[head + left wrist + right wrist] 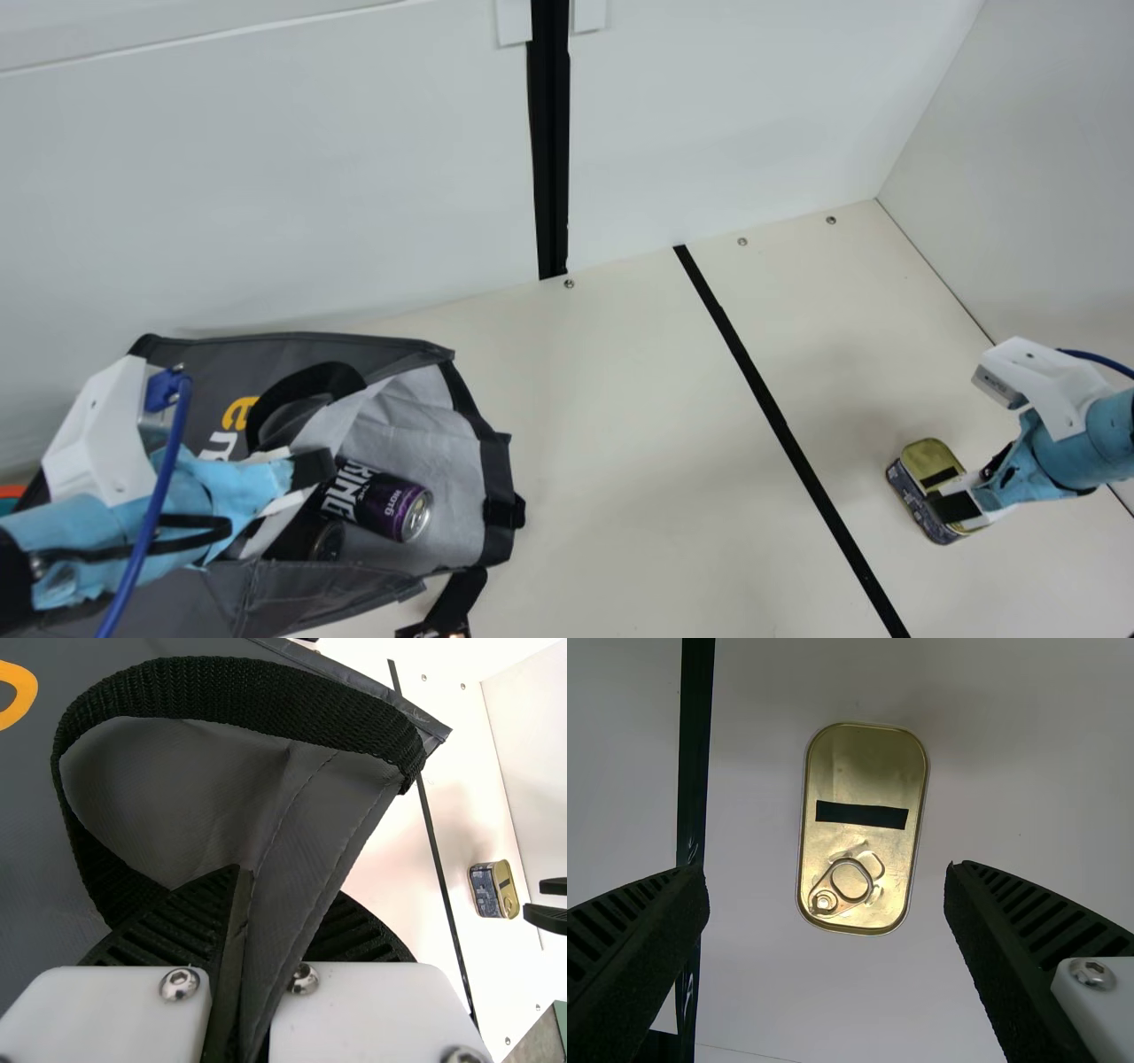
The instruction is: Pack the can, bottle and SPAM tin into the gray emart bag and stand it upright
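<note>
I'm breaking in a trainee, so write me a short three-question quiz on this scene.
1. Fill in the colour: the ____ can lies in the mouth of the gray bag.
2. The left tool is clamped on: A) the can; B) nothing; C) the gray bag.
3. True or false: the right tool, near the SPAM tin, is open.
Key: 1 purple; 2 C; 3 true.

Blk tape strip (791, 443) across cream tbl (620, 443); blk vert. band (551, 133) on white wall (266, 177).
</note>
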Robot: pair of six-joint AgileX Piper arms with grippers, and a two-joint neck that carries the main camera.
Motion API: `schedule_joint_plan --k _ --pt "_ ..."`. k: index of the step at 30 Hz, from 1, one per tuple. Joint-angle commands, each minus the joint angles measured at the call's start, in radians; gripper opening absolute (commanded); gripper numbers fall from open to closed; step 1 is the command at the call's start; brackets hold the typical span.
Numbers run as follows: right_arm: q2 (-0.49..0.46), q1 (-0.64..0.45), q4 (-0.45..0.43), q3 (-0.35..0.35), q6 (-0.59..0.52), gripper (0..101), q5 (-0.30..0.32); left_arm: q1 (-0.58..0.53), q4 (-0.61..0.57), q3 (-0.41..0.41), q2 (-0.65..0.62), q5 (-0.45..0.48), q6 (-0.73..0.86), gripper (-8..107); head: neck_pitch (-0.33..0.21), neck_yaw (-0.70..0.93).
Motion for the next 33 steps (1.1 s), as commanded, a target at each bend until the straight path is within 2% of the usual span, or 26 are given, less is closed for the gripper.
schedule_joint_plan --k 1,33 --pt "0.004 0.003 -0.004 -0.003 0.004 95 0.0 0.0 0.0 0.0 0.0 0.0 0.0 -8 -0.023 -0.002" --pt "0.08 0.034 -0.041 -0.039 0.036 95 0.0 0.0 0.0 0.0 0.0 0.0 0.0 -8 -0.023 -0.002"
